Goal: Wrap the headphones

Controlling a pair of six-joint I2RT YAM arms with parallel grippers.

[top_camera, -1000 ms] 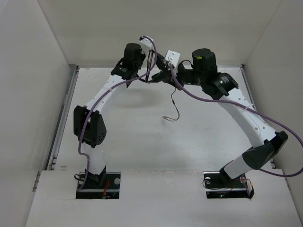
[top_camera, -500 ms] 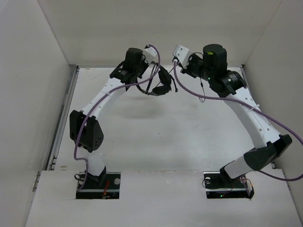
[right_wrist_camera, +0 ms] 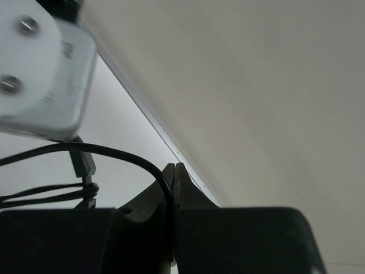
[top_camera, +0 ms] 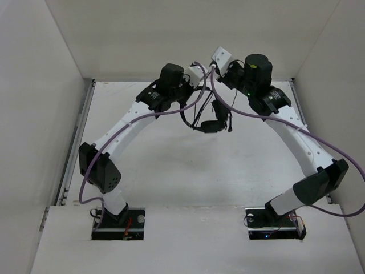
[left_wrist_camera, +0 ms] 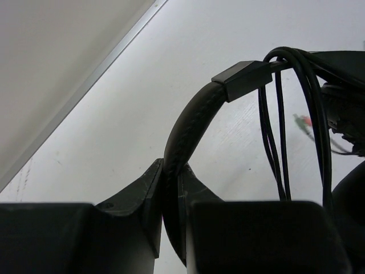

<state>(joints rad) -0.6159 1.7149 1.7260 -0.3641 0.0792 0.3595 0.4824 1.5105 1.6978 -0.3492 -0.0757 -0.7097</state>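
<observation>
The left claw (left_wrist_camera: pixel 171 185) is closed on the headband (left_wrist_camera: pixel 188 120) of the headphones (top_camera: pixel 212 125), which are held above the surface (top_camera: pixel 171 171), near its far middle. The right claw (right_wrist_camera: pixel 173 174) is pinched shut on the thin cable (right_wrist_camera: pixel 120 154), whose loops are draped over the headband.

A white table (top_camera: pixel 171 171) is enclosed by pale walls (top_camera: pixel 34 85) on the left, far and right. A metal rail (top_camera: pixel 74 142) is fixed along its left edge.
</observation>
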